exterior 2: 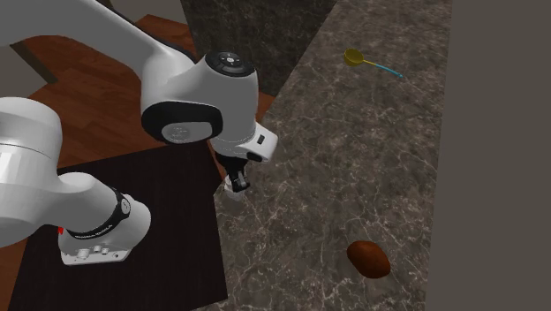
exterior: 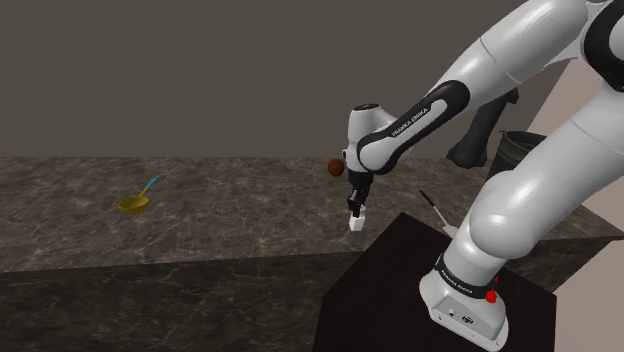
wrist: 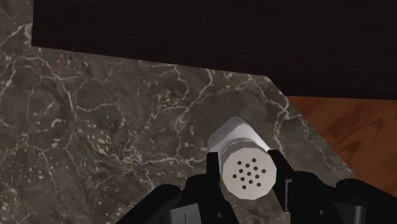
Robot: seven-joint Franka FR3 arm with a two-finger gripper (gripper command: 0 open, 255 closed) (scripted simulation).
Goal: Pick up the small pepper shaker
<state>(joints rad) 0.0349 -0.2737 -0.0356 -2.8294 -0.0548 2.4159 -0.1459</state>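
While tool (wrist: 245, 168) grips shaker (wrist: 242, 158) between both fingers (wrist: 280, 170), shaker stands upright along them, near counter (wrist: 95, 114) edge; straight lift looks right.

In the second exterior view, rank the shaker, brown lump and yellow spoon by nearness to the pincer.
1. Shaker, clasped in the pincer.
2. Brown lump, lower right on the counter.
3. Yellow spoon, far up the counter.

A dark grey-brown, stone-patterned worktop (exterior: 230, 215) with pale veining carries, among others, two loose things, well apart; a small yellow spoon with a thin light-blue handle (exterior: 135, 203) lies flat on it, handle toward one o'clock in the shoulder view; a reddish-brown rounded lump (exterior 2: 368, 259) rests at six o'clock from the spoon in the second exterior view.
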